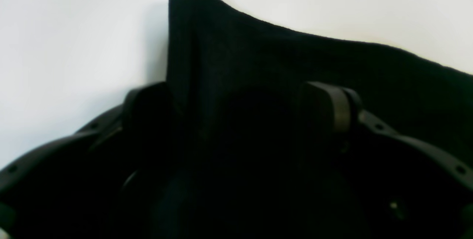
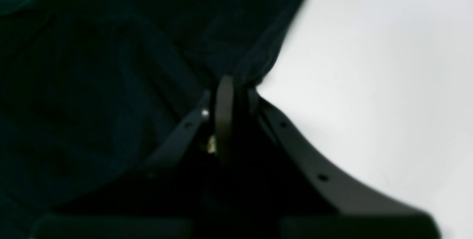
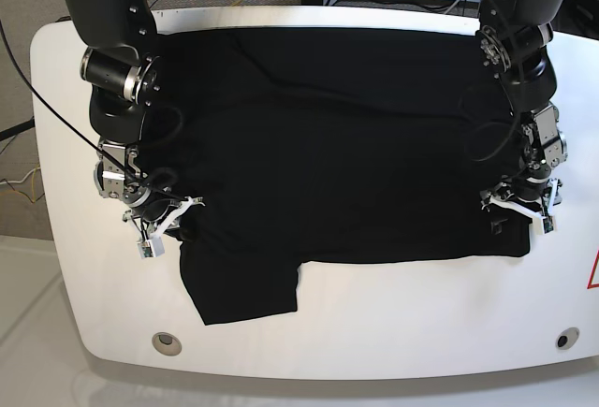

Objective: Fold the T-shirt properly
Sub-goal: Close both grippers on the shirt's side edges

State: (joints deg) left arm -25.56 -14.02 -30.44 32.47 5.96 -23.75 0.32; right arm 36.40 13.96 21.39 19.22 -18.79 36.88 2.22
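Note:
The black T-shirt (image 3: pixel 328 145) lies spread across the white table (image 3: pixel 393 332), with one sleeve (image 3: pixel 243 290) sticking out toward the front left. My right gripper (image 2: pixel 231 84) is shut, pinching a fold of the T-shirt (image 2: pixel 111 65) near that sleeve; in the base view it sits at the shirt's left edge (image 3: pixel 176 220). My left gripper (image 1: pixel 240 109) stands open, its fingers (image 1: pixel 334 109) either side of a corner of the T-shirt (image 1: pixel 277 58). The base view shows it at the shirt's front right corner (image 3: pixel 517 223).
Both arms reach in from the table's back corners. Two round holes (image 3: pixel 167 340) (image 3: pixel 562 340) sit near the rounded front edge. A red mark (image 3: pixel 592 271) shows at the right edge. Cables (image 3: pixel 19 126) hang off the left side.

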